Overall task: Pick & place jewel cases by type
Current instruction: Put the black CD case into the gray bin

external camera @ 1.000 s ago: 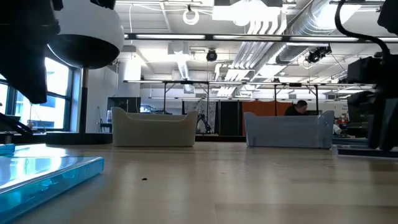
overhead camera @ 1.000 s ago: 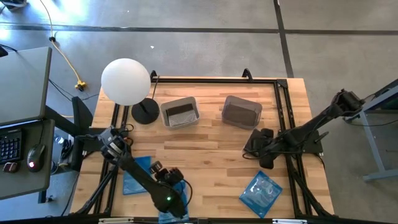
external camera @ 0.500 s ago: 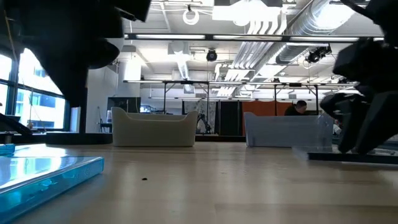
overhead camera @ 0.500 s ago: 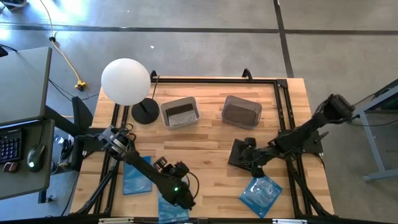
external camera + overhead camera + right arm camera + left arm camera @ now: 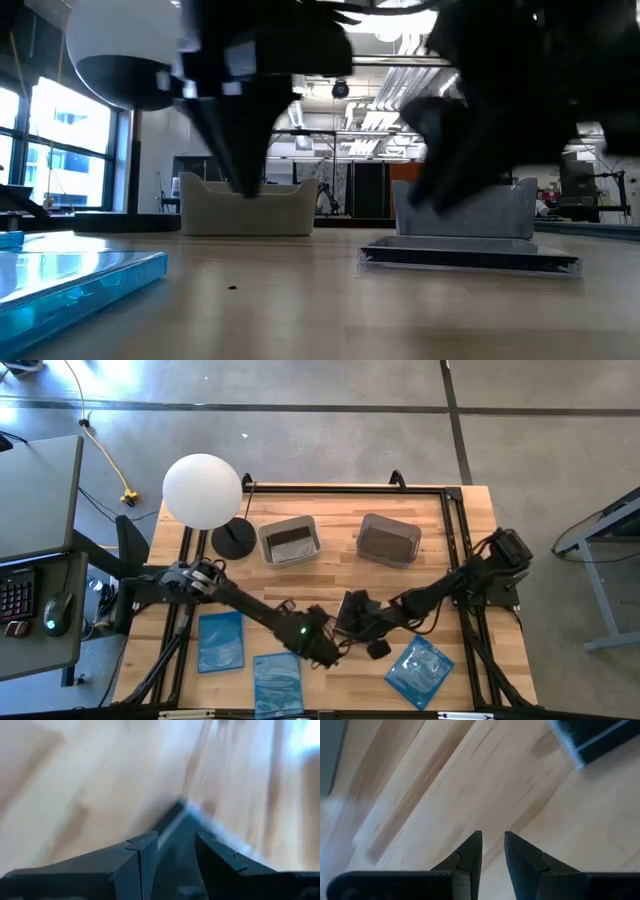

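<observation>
1. High view. The right end effector (image 5: 365,622) is at the worktop's (image 5: 330,585) middle, pinching a black square plastic jewel case (image 5: 350,603). 1 second ago it was well off to the right, so the carry has run inward. The left end effector (image 5: 325,648) has moved in a little from over the middle blue case and is now just beside the black case. 3 glossy translucent blue plastic cases (image 5: 221,641) (image 5: 277,682) (image 5: 422,668) lie along the near edge, untouched. 2 deep rounded clear plastic tubs (image 5: 290,541) (image 5: 388,540) sit at the far side, each with dark contents.

2. Low view. The black case (image 5: 470,258) has moved inward from the right edge, level and very low over the wood; whether it touches, I cannot tell. 1 blue case (image 5: 70,285) lies at near left.

3. Left wrist view. The left end effector (image 5: 493,842) is spread only a sliver, with nothing between its fingers. A corner of the black case (image 5: 600,737) is ahead.

4. Right wrist view. The right end effector (image 5: 175,842) is clamped on the black case's edge (image 5: 175,820).

5. Reading. Both arms converging suggests a handover or a mid-worktop set-down; no case is sorted by this move yet.
</observation>
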Robot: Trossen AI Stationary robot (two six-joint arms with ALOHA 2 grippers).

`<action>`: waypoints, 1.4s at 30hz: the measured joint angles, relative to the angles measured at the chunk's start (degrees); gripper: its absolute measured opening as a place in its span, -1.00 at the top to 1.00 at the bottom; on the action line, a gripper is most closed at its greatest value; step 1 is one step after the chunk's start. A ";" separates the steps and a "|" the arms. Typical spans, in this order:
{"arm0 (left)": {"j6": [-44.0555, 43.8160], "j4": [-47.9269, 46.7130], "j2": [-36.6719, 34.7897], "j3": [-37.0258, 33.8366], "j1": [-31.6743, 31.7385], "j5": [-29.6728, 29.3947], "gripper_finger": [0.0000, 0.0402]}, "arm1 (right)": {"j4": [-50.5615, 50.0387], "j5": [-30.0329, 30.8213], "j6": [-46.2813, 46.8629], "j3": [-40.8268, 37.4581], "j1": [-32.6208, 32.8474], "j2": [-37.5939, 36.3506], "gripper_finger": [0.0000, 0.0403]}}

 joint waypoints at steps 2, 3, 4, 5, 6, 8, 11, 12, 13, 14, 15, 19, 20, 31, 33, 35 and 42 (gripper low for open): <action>4.86 2.04 0.00 0.00 0.98 0.20 0.61 | -9.12 2.33 -0.73 4.47 1.14 -1.16 0.37; 6.53 2.49 -0.21 -0.01 1.29 0.26 0.61 | -13.97 3.30 0.10 6.34 1.86 -1.50 0.37; 8.00 2.30 -0.49 -0.02 1.51 0.43 0.61 | -18.15 4.16 1.50 8.06 2.60 -1.75 0.37; 9.09 2.25 -0.70 -0.02 1.71 0.60 0.61 | -21.93 4.65 2.96 9.28 3.46 -2.14 0.37; 9.72 2.34 -1.24 -0.02 1.89 0.44 0.61 | -25.54 5.26 4.43 10.33 4.37 -2.69 0.37; 10.89 1.18 -3.16 -0.07 2.12 -0.98 0.61 | -31.00 7.30 6.68 11.59 6.63 -3.74 0.37; 12.02 1.74 -7.20 -0.10 1.40 -3.57 0.61 | -37.99 9.76 9.16 11.53 10.36 -4.88 0.37; 12.54 1.36 -8.65 -0.26 0.94 -4.75 0.61 | -40.28 10.63 10.40 11.50 11.51 -5.11 0.37; 13.04 1.62 -10.08 -0.26 0.54 -6.09 0.61 | -42.03 11.91 11.98 11.47 12.79 -5.57 0.37; 13.25 1.73 -11.61 -0.26 0.07 -7.57 0.61 | -43.52 13.19 13.89 11.36 14.06 -5.97 0.37; 13.28 0.95 -13.13 -0.26 -0.46 -8.98 0.61 | -44.67 14.79 15.69 11.03 14.97 -6.22 0.37; 13.32 0.90 -18.01 -1.06 -1.54 -13.59 0.61 | -46.07 18.74 21.06 7.24 18.79 -7.11 0.37; 13.91 1.74 -18.99 -1.81 -1.74 -14.12 0.61 | -45.60 19.80 21.73 6.07 19.72 -7.24 0.37; 24.83 41.29 -27.18 -26.86 2.60 -4.94 0.61 | -28.98 25.13 16.48 -7.23 21.54 -7.38 0.37; 25.12 51.11 -27.48 -31.93 4.43 -1.06 0.61 | -25.83 24.56 13.65 -8.57 20.56 -7.38 0.37; 24.48 58.95 -27.70 -36.59 6.52 3.05 0.61 | -22.63 24.52 12.51 -9.56 19.49 -7.38 0.37; 19.92 75.50 -27.04 -45.55 12.43 11.91 0.61 | -18.43 21.96 8.66 -9.88 15.38 -7.38 0.22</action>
